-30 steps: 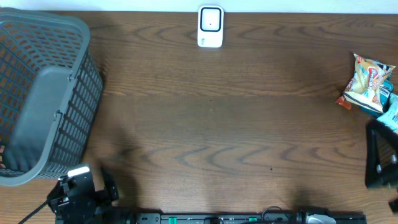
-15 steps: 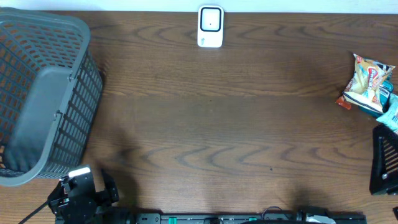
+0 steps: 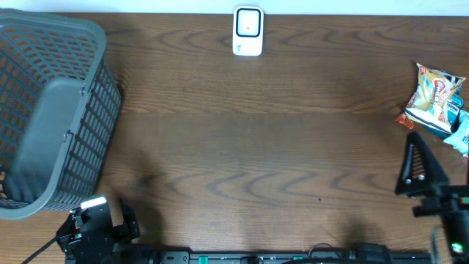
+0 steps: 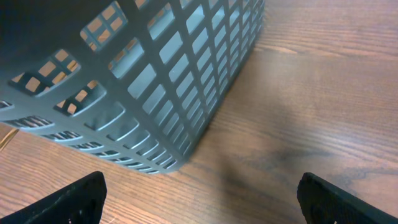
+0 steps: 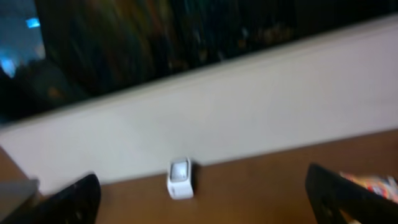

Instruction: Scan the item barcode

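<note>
1. Overhead, top centre of the frame: white scanner (image 3: 248, 31) with a dark window, upright on the brown wood table (image 3: 249, 147). No lettering on it can be read.
2. Overhead, right edge: snack bag (image 3: 434, 94), yellow with red and white print, lying flat. The brand text is too small to read. A teal packet (image 3: 462, 136) lies against its lower side, cut off by the frame edge.
3. Overhead, left side: grey slatted basket (image 3: 58, 110), nothing visible inside.
4. Overhead, lower left corner: left gripper (image 3: 110, 214), below the basket and apart from it, holding nothing.
5. Overhead, lower right: right gripper (image 3: 431, 180), partly blurred. One dark finger (image 3: 418, 165) shows clearly, just below the snack bag and teal packet and not touching them.
6. Left wrist view, bottom corners: two dark fingertips (image 4: 81, 198) sit far apart, so the jaws are spread wide with only bare wood between them. The basket's rounded corner fills the upper left, near the fingers but clear of them.
7. Right wrist view, soft focus: fingertips (image 5: 74, 200) stand at the bottom left and right, jaws wide and gripping nothing.
8. Right wrist view, lower centre: the scanner stands small against a pale wall (image 5: 249, 112). Any label on it is unreadable.
9. Right wrist view, lower right: a strip of the snack bag's red and yellow print peeks past the right fingertip.
</note>
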Action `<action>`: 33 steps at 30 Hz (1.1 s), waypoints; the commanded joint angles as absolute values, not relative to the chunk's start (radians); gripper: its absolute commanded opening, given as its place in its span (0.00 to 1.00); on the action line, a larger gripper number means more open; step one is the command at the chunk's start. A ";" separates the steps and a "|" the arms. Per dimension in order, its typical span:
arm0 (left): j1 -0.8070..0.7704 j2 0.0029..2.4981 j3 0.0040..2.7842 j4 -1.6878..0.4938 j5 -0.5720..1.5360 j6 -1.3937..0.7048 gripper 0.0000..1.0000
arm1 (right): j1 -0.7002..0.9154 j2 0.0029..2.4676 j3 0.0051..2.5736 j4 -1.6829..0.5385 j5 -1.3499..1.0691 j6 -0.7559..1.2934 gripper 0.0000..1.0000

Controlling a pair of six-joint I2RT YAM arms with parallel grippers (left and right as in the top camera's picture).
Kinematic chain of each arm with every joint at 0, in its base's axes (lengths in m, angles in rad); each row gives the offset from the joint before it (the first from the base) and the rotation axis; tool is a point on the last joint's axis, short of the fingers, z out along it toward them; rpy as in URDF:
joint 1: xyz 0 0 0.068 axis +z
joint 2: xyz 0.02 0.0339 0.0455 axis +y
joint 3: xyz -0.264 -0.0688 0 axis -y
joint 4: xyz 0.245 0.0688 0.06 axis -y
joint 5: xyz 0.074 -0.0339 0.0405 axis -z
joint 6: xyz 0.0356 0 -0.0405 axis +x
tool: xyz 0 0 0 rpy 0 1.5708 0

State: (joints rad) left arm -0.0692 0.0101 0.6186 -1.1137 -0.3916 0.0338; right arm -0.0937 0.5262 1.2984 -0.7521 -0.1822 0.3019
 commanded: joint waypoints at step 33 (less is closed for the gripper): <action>-0.075 0.003 0.623 -1.113 -0.395 0.044 0.98 | -0.084 0.005 0.005 0.054 -0.104 0.291 0.99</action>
State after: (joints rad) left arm -0.0692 0.0101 0.6182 -1.1145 -0.3912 0.0338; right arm -0.0937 0.0147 0.0284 0.0681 -0.1143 0.3016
